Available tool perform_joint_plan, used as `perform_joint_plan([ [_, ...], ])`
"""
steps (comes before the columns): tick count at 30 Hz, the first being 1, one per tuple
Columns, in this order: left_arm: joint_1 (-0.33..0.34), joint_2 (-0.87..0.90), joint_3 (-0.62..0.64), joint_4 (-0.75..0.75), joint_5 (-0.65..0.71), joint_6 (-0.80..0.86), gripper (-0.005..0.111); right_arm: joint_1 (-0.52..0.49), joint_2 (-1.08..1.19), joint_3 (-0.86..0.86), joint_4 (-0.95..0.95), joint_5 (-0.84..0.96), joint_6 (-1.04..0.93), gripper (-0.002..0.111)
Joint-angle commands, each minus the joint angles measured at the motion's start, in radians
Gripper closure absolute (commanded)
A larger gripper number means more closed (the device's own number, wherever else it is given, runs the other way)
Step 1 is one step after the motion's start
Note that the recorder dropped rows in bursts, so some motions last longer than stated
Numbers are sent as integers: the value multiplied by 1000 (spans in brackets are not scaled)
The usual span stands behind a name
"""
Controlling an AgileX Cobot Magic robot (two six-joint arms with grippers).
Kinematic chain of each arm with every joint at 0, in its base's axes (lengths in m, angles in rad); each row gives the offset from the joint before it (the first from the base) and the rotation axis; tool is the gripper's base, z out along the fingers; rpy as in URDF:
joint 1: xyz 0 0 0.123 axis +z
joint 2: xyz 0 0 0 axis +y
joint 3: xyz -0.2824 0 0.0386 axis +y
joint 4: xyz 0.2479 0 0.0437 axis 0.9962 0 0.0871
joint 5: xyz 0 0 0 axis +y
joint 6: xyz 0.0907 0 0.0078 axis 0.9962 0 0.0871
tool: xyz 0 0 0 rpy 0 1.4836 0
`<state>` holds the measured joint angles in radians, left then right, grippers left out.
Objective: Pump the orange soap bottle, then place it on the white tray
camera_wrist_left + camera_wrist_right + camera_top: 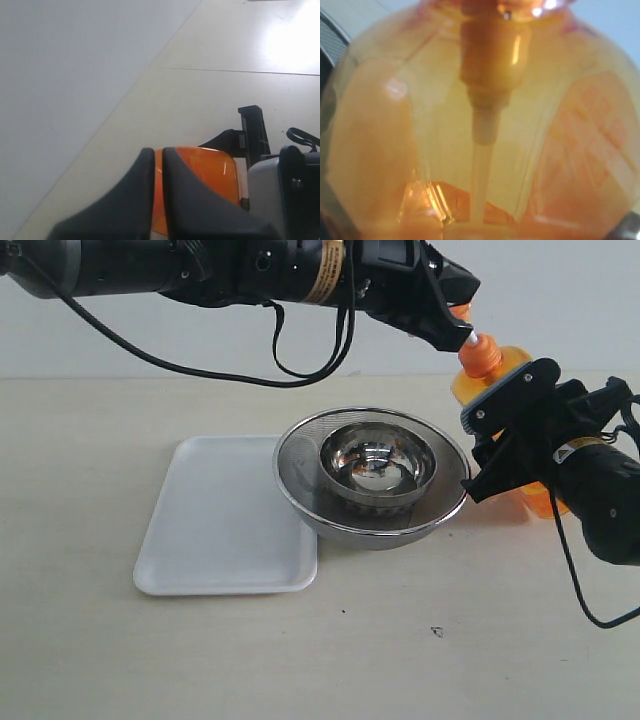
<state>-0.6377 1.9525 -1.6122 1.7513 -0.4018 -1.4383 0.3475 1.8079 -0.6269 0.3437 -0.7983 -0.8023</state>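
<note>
Beside the steel bowls (pixel 372 528), steadying orange soap bottle (pixel 505 368) in clamped right jaws. Bearing down on pump head (pixel 461 311) with closed, empty left jaws.

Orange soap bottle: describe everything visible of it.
The orange soap bottle, tall translucent plastic with an orange pump head on a white stem, stands on the beige table beside the nested steel bowls, off the flat white tray. The right gripper clamps its body; the left gripper, jaws closed, rests on the pump head. Its dip tube shows inside.
</note>
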Motion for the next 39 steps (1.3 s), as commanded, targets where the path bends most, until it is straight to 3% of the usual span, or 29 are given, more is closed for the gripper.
perform_joint_plan([
  [1,-3,-2,-7,-7,27,-4,102,1,5,5,7,62,29,107],
  [39,-3,59,-7,-7,9,-12,102,1,5,5,7,62,38,107],
])
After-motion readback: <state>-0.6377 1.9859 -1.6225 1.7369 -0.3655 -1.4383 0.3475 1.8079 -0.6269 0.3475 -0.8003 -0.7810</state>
